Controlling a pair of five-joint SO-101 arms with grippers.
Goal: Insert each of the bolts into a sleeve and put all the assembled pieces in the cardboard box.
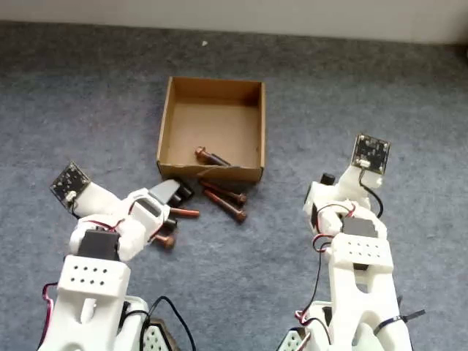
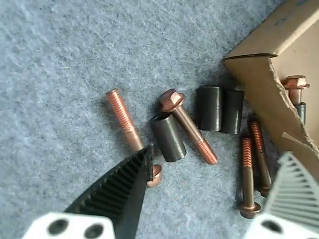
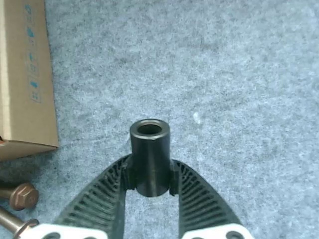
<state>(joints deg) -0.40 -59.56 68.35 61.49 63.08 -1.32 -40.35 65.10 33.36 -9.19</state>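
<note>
Right gripper (image 3: 149, 172) clamps an upright black metal sleeve (image 3: 149, 149); left gripper (image 2: 218, 157), fingers spread wide, hangs over loose copper bolts (image 2: 188, 124).

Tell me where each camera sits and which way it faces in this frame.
High view: fixed overhead, looking down on the cardboard box, loose bolts, the left arm and the right arm.
Left wrist view: on the left arm, looking down at bolts and sleeves on the grey carpet, framed by the open left gripper.
Right wrist view: on the right arm, looking down past the right gripper shut on a black sleeve.
Shared: all three show the cardboard box.
</note>
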